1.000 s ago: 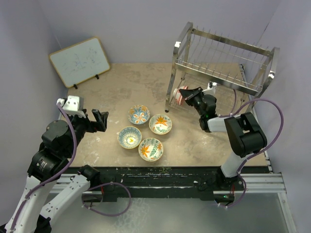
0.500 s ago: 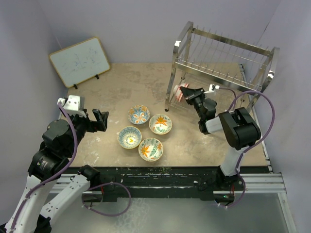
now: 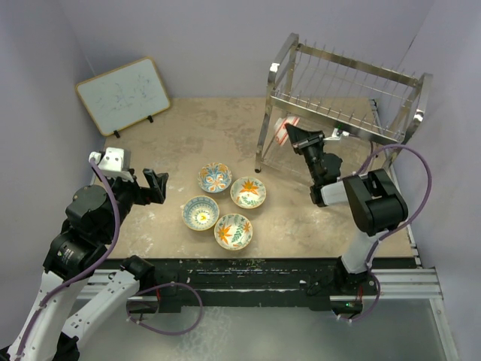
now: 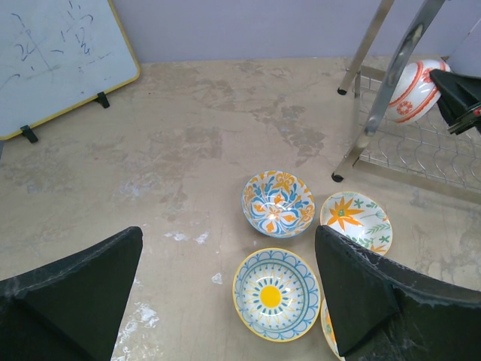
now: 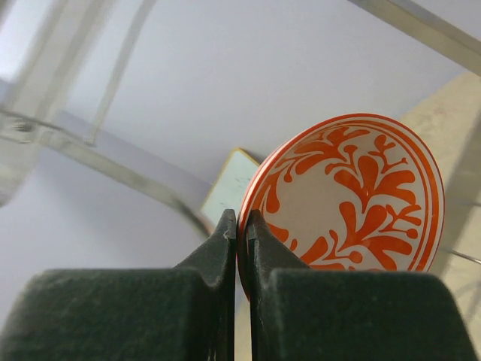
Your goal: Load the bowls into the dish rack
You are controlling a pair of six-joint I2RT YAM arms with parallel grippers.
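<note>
The right gripper (image 3: 294, 134) is pressed together on the rim of the red bowl (image 5: 353, 195), pinching it between its fingers (image 5: 218, 248). The bowl stands on edge at the left end of the rack (image 3: 346, 98), under the upper tier and just behind the front post, over the lower tier's wires. Whether it touches those wires cannot be told. Its painted inside faces the wrist camera. The left gripper (image 4: 225, 241) is spread wide and holds nothing, hanging over the table (image 3: 188, 128) to the left of the other bowls. Those four sit upright in a tight cluster on the table, in front of the rack and to its left: the blue-and-orange bowl (image 3: 215, 178), the orange-flower bowl (image 3: 248, 192) beside it, the yellow-centred bowl (image 3: 201, 213) and the green-leaf bowl (image 3: 234, 231) nearer the arms. A whiteboard (image 3: 122, 95) stands at the far left corner.
</note>
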